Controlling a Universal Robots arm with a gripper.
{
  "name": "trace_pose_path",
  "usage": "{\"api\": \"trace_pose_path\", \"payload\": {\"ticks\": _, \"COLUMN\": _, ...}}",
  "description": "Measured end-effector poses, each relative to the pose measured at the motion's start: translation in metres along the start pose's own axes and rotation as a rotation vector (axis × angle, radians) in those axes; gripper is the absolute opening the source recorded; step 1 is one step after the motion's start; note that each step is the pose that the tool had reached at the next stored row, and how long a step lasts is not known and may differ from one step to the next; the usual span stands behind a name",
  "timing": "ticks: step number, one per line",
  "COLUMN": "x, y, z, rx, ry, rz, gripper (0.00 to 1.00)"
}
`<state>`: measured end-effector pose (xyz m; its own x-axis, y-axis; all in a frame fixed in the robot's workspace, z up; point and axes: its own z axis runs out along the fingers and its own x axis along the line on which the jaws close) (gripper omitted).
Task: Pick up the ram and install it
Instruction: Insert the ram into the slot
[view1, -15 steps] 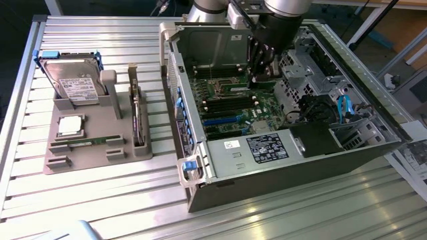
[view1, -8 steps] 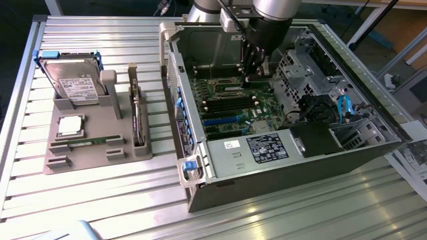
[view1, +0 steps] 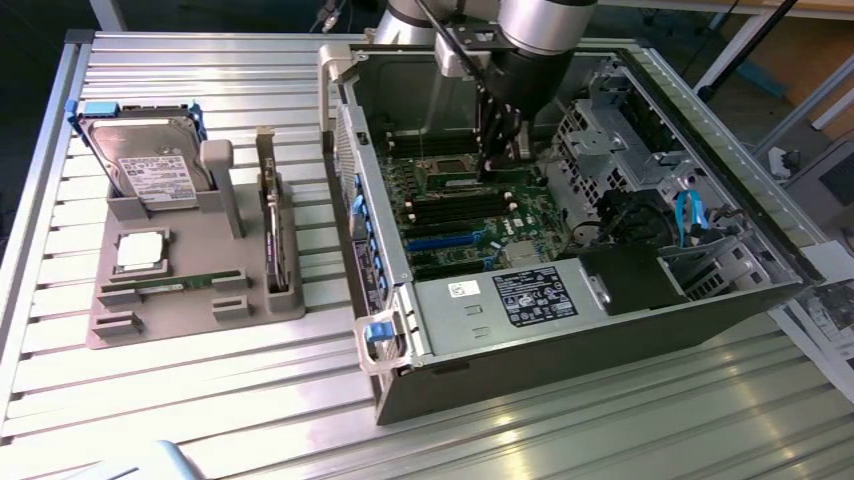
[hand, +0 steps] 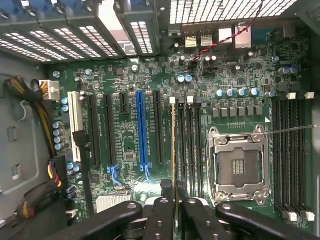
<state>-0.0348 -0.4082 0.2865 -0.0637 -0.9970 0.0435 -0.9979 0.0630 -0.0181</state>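
Table (view1: 200, 400): ribbed aluminium slats, ribs running across the exterior view from left to right, frame rail along the far and left edges, glare patches toward the near side. Two things sit directly on it. Grey holder fixture (view1: 167, 320) on the exterior view's left, flat on the slats, roughly square to the ribs. PC case (view1: 601, 340) on the exterior view's right, lying on its side, open face up, slightly skew to the ribs. Near each other, not touching, with bare slats between. Pale object (view1: 167, 462) at the near-left edge, can't tell what.
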Motion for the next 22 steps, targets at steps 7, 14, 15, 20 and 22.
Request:
{"api": "trace_pose_path", "payload": {"ticks": 7, "x": -0.001, "y": 0.0004, "z": 0.0191, "rx": -0.0001, "ry": 0.0001, "rz": 0.002, "gripper": 0.13}}
{"api": "trace_pose_path", "payload": {"ticks": 14, "x": -0.002, "y": 0.0007, "z": 0.0333, "rx": -0.0002, "ry": 0.0001, "rz": 0.004, "gripper": 0.13}}
{"api": "trace_pose_path", "payload": {"ticks": 15, "x": -0.002, "y": 0.0007, "z": 0.0352, "rx": -0.0002, "ry": 0.0000, "rz": 0.004, "gripper": 0.13}}
{"api": "trace_pose_path", "payload": {"ticks": 20, "x": -0.003, "y": 0.0005, "z": 0.0461, "rx": 0.0010, "ry": 0.0006, "rz": -0.023, "gripper": 0.13}}
{"api": "trace_pose_path", "payload": {"ticks": 22, "x": -0.003, "y": 0.0003, "z": 0.0467, "rx": 0.0024, "ry": 0.0000, "rz": -0.053, "gripper": 0.13}}
